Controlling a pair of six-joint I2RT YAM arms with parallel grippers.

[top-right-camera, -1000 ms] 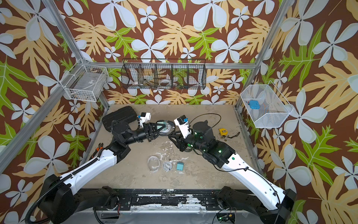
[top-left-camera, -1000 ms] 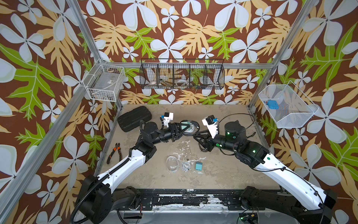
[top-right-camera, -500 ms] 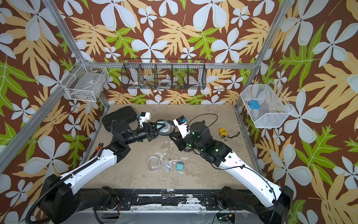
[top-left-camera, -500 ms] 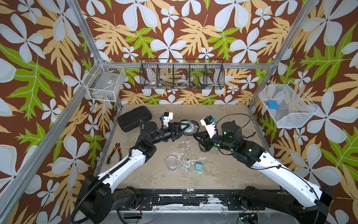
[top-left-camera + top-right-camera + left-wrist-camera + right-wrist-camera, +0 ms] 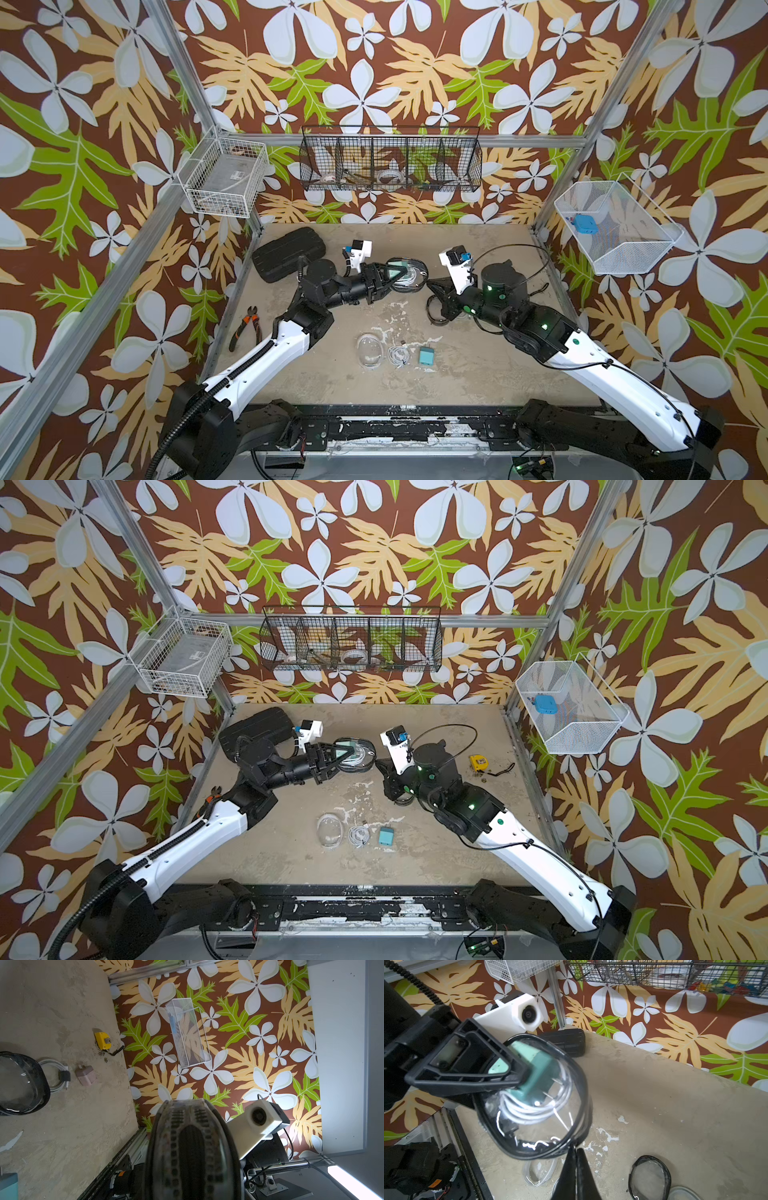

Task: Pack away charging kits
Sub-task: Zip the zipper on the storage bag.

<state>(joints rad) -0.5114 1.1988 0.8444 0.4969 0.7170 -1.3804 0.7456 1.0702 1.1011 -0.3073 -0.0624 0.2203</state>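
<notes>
close in front, the teal plug [image 5: 425,356], a coiled cable [image 5: 397,355] and a clear pouch [image 5: 369,350] wait unpacked. farther out, my left gripper [image 5: 395,275] clamps the black-rimmed pouch [image 5: 542,1105] with the mint plug [image 5: 537,1068] inside. my right gripper [image 5: 575,1152] is pinched tight on its rim. this is the zipping step, i judge. next i pull steadily round the rim while the left braces.

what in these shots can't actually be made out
Right wrist view: whether the shut right gripper pinches the held pouch's rim; its tips cover the spot.
Both top views: the pink plug, covered by the right arm.
Top view: black wire basket contents, too small behind mesh.
</notes>
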